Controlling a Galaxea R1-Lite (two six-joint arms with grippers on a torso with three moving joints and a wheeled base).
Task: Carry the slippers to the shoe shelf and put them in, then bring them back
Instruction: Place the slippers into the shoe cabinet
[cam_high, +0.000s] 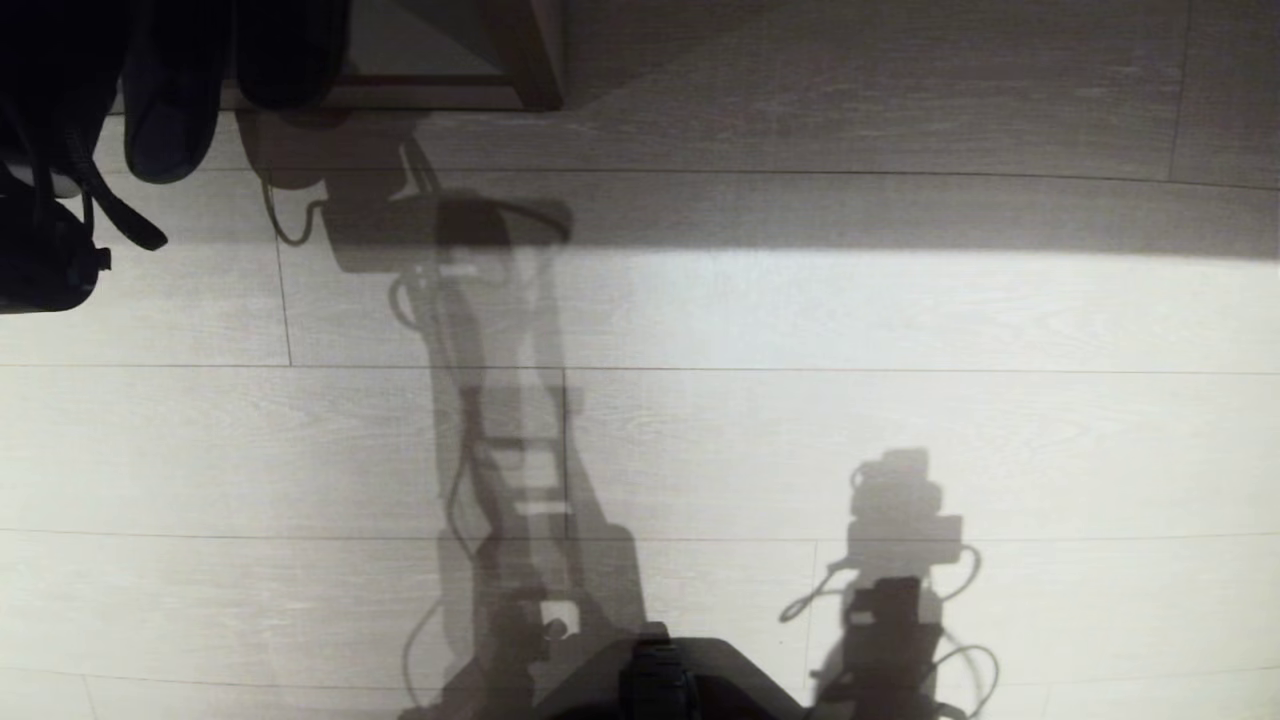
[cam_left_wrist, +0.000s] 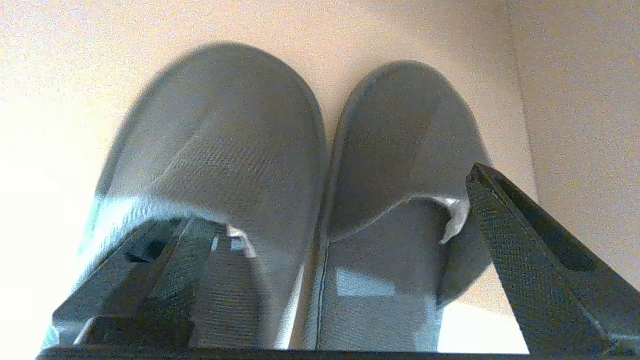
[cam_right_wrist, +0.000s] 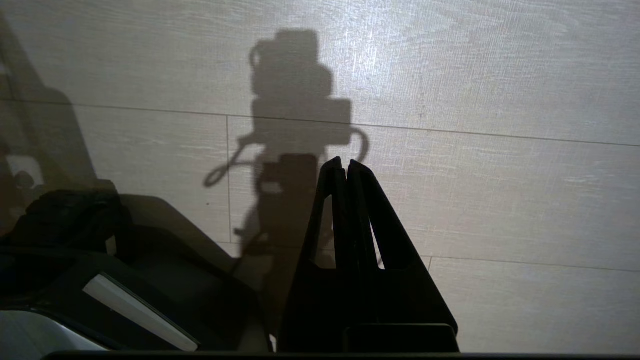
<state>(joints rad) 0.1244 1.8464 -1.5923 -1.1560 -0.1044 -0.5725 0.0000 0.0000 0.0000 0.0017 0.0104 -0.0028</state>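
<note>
Straddling the 2 slippers (cam_left_wrist: 320, 200), the left pincer (cam_left_wrist: 330, 280) stands wide open and grips nothing; 1 finger sits inside the left-hand slipper's mouth, the other just outside its neighbour. The pair lies side by side, toes inward, on the shoe shelf (cam_left_wrist: 575, 100) base, heels at its front edge. A good regrasp probably needs both inner heel edges gathered between the fingers before closing. Meanwhile the right pincer (cam_right_wrist: 345, 167) hangs closed above the floor (cam_high: 900, 320).

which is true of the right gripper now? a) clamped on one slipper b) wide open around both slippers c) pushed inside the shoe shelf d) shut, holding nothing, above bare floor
d: in the right wrist view the right gripper has its fingers pressed together with nothing between them, over the pale plank floor.
</note>
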